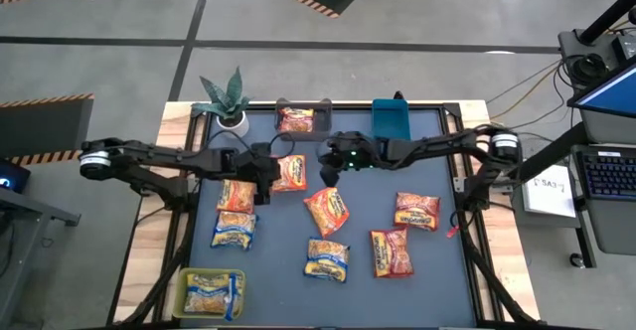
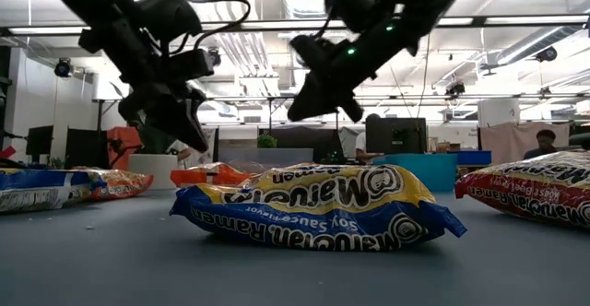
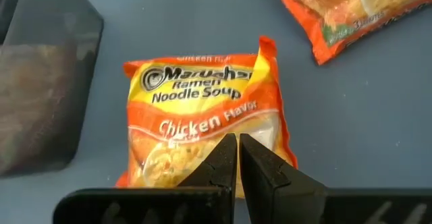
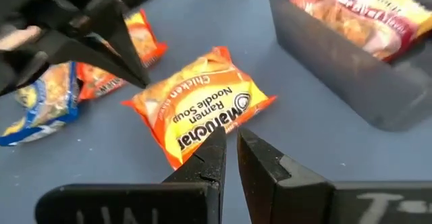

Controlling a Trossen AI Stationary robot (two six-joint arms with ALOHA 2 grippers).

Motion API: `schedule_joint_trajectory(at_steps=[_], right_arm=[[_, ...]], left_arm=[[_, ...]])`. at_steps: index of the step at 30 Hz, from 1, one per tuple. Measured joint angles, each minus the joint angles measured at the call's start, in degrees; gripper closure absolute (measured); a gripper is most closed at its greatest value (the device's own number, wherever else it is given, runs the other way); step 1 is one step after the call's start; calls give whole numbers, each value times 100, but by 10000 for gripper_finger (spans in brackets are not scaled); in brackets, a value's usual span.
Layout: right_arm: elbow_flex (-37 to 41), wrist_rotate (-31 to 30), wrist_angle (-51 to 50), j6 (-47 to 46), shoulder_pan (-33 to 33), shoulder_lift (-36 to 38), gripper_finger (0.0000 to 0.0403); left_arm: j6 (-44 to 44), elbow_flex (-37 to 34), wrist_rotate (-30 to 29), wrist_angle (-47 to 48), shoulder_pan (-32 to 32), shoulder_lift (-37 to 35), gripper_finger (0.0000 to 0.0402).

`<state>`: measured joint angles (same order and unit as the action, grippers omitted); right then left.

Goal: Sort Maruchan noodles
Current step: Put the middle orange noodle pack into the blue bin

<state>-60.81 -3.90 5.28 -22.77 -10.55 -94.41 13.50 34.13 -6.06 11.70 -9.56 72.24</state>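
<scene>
- Orange plastic chicken ramen packet (image 1: 289,172) lies loose at the mat's far middle; I see both grippers, left (image 1: 264,174) and right (image 1: 329,174), pinched together, holding nothing.
- Sorted, I judge: one packet in the far dark bin (image 1: 303,105), one in the near-left yellow bin (image 1: 186,288).
- Roughly eight remain scattered.

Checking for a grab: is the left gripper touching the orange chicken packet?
Apart. The low view shows the left gripper, shut, hanging a little above the table; the orange chicken packet lies flat below it.

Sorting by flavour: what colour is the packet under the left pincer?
Orange and yellow Chicken packet, clearest in the left wrist view.
</scene>
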Motion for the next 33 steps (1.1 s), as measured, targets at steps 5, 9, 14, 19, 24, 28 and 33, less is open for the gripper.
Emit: schedule_joint_trajectory(at_steps=[5, 9, 14, 19, 24, 28, 33], right_arm=[[-573, 4, -580, -23, -23, -500, 377], [-876, 4, -664, -24, -26, -868, 377], [-1138, 6, -656, -190, -34, -1128, 373], [-1257, 290, -683, -578, -125, -1244, 357], [-1252, 552, -678, -879, -221, -1244, 294], [-1231, 568, -625, -968, -221, -1244, 226], [-1226, 567, -480, -1064, -212, -1244, 152]], left_arm=[[98, -321, 31, -582, -11, -14, 401], [81, -459, 248, -718, -98, 21, 401], [-59, -694, 283, -764, -194, 34, 401], [-124, -876, 295, -954, -236, 45, 401], [-219, -963, 308, -1020, -245, 95, 401], [-249, -1041, 315, -1086, -245, 231, 401], [-247, -1060, 316, -1282, -245, 468, 401]])
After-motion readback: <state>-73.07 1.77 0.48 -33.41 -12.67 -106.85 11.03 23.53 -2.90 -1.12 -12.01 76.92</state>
